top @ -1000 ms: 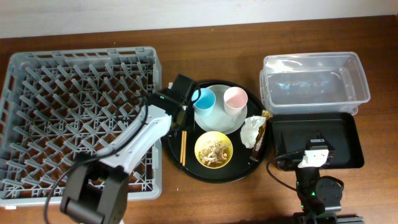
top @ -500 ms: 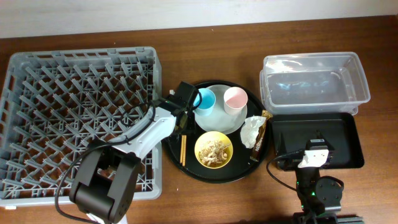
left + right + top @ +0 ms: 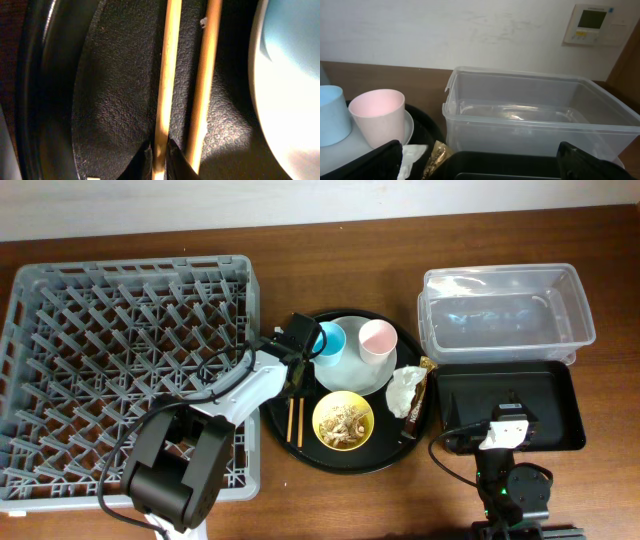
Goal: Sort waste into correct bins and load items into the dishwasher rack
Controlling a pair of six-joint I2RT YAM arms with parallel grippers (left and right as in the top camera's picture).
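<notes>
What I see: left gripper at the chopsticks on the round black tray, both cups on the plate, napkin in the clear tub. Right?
No. The napkin is not in the clear tub; the overhead view shows it on the round black tray, beside the plate. The rest holds: left gripper at the chopsticks, blue cup and pink cup on the plate.

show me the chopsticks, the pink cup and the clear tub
chopsticks [image 3: 167,75]: left wrist view, on the shaft of the left stick
pink cup [image 3: 376,127]: right wrist view, on its outer wall
clear tub [image 3: 535,131]: right wrist view, on its near wall
</notes>
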